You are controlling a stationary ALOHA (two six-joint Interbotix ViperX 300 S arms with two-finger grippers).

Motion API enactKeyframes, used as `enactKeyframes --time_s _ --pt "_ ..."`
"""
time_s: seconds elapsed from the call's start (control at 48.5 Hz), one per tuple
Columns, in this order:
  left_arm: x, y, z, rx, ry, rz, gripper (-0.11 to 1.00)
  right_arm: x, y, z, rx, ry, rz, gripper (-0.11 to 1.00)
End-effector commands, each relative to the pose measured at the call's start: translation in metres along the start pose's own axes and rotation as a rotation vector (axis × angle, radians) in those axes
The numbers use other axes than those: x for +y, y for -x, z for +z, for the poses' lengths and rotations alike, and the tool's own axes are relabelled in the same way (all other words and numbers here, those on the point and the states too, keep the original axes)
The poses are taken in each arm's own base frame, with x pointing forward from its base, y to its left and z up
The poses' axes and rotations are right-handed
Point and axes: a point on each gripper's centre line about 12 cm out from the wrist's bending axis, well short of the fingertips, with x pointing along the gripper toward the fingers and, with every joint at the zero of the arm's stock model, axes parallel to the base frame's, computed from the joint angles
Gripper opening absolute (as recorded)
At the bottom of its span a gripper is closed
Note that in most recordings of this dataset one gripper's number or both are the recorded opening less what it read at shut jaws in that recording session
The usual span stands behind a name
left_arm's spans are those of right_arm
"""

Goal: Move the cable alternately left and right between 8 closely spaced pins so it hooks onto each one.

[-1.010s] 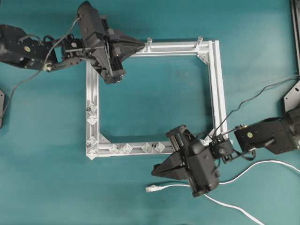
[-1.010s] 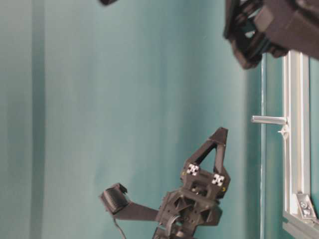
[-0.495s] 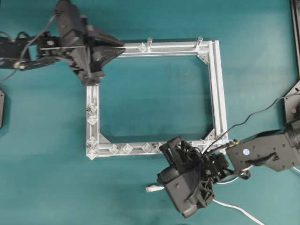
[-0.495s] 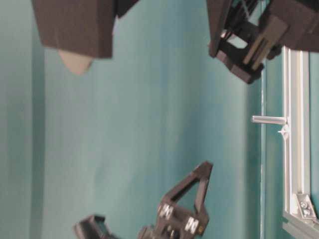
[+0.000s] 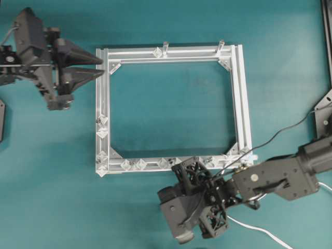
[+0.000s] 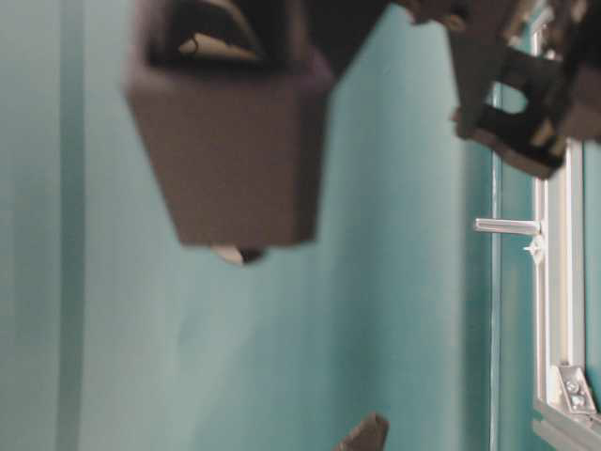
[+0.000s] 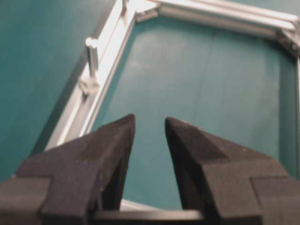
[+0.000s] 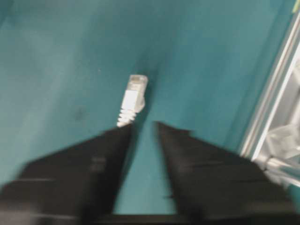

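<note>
Nearest the lens of the right wrist camera, the right gripper [image 8: 143,129] hangs with its jaws parted and empty, the plug end of the white cable [image 8: 132,100] lying flat on the teal table [image 8: 56,56] just past its fingertips. Beyond it sits the square aluminium frame [image 5: 241,98], its pins [image 5: 134,164] clustered along the near and left rails. Farthest off, by the frame's far left corner, the left gripper [image 5: 98,67] points at the frame, jaws apart and holding nothing.
</note>
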Motion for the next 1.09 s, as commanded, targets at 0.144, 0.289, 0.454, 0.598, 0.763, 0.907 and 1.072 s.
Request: enactKeyframes --time_s 0.144,0.289,0.454,0.598,0.763,0.907,1.072 --pt "-0.001 0.025 -0.002 -0.010 -0.001 -0.011 0.37 0.011 -0.006 0.015 0.002 -0.044 0.012 0.60" --pt "-0.001 0.042 -0.006 -0.044 -0.001 -0.015 0.37 0.012 -0.017 0.016 0.012 -0.062 0.009 0.60" --pt "-0.001 0.059 -0.013 -0.079 -0.002 -0.023 0.37 0.012 -0.029 0.016 0.026 -0.061 0.007 0.60" --pt "-0.003 0.073 -0.019 -0.100 -0.006 -0.040 0.37 0.012 -0.036 0.013 0.041 -0.059 0.004 0.59" --pt "-0.006 0.087 -0.025 -0.120 -0.012 -0.061 0.37 0.011 -0.042 0.010 0.056 -0.056 -0.002 0.60" --pt "-0.006 0.097 -0.027 -0.138 -0.004 -0.069 0.37 0.010 -0.043 0.008 0.064 -0.052 -0.006 0.59" --pt "-0.005 0.105 -0.033 -0.142 0.020 -0.074 0.37 0.010 -0.042 0.005 0.091 -0.050 -0.012 0.36"
